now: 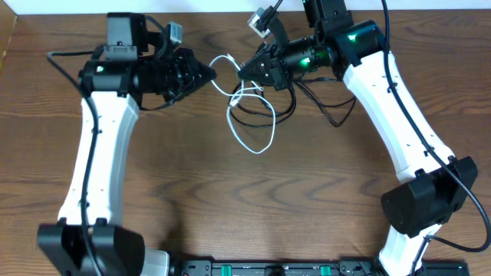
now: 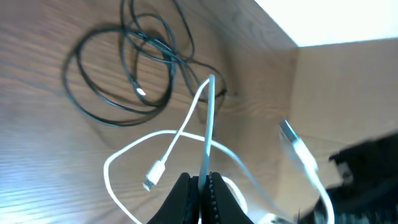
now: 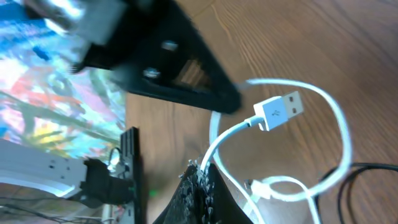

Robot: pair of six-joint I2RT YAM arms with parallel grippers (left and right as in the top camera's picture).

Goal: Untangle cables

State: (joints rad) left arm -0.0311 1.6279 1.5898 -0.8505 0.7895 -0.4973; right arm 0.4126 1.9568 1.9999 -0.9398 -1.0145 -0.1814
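Pinching from both sides now: the left end effector [image 1: 209, 74] sits at 9 o'clock of the tangle and the right end effector [image 1: 242, 71] at 3 o'clock, nearly nose to nose near the 12 o'clock edge of the tabletop [image 1: 322, 199]. Both are clamped on the white cable [image 2: 208, 124], jaws together on the cord in each wrist view. Its slack loop hangs toward 6 o'clock in the overhead view, and a USB plug [image 3: 281, 111] pokes out just beyond the right one's fingers. The black cables [image 2: 163, 52] lie coiled on the wood under and beside that loop, toward the 3 o'clock side, and the white strand hangs above them. Here is the danger as I read it: pull the two grips apart along the same line and the crossings could cinch tighter instead of opening. A thin cord between closed fingers may slip if the pull is sharp
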